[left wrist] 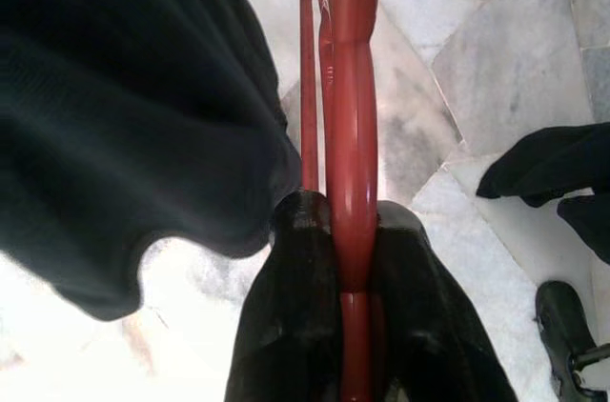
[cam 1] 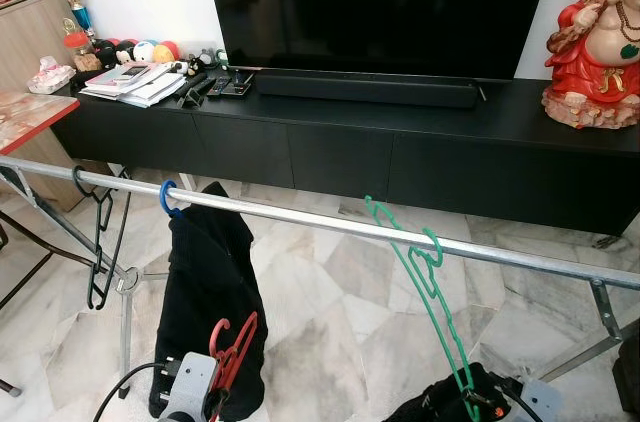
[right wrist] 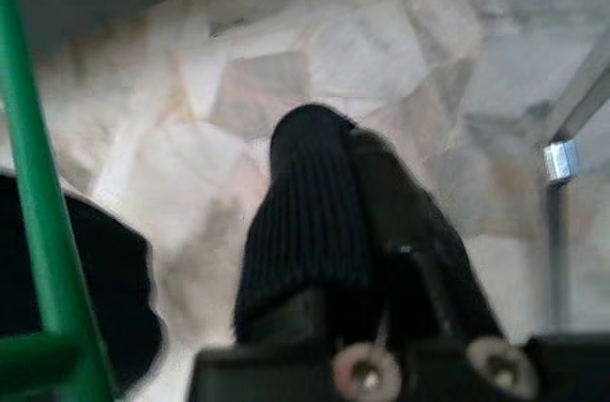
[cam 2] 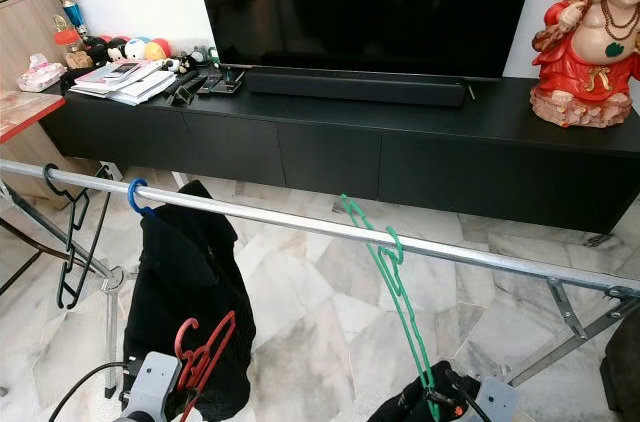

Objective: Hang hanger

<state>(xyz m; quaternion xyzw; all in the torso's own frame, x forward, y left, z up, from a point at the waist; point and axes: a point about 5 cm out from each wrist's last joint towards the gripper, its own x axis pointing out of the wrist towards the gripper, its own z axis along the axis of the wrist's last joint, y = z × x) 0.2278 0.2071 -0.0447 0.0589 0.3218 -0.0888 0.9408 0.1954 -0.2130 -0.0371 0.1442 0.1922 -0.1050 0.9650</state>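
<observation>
A red hanger (cam 1: pixel 236 346) is held low in front of the rail, with my left gripper (left wrist: pixel 353 231) shut on its stem; the gripper sits beside a hanging black garment (cam 1: pixel 208 282). A green hanger (cam 1: pixel 432 287) hooks over the metal rail (cam 1: pixel 300 220) and slants down toward my right gripper (cam 1: pixel 468 400). In the right wrist view that gripper (right wrist: pixel 348 150) has its fingers closed on ribbed black cloth, and the green hanger (right wrist: pixel 38 211) runs beside it, apart from the fingers. The garment hangs from a blue hanger hook (cam 1: pixel 166 198).
A black hanger (cam 1: pixel 100 242) hangs at the rail's left end. Rack legs (cam 1: pixel 600 317) splay over the marble floor. Behind stands a long black TV console (cam 1: pixel 400 142) with a TV, a soundbar, papers and a red statue (cam 1: pixel 595 47). A red-edged table (cam 1: pixel 30 112) is at left.
</observation>
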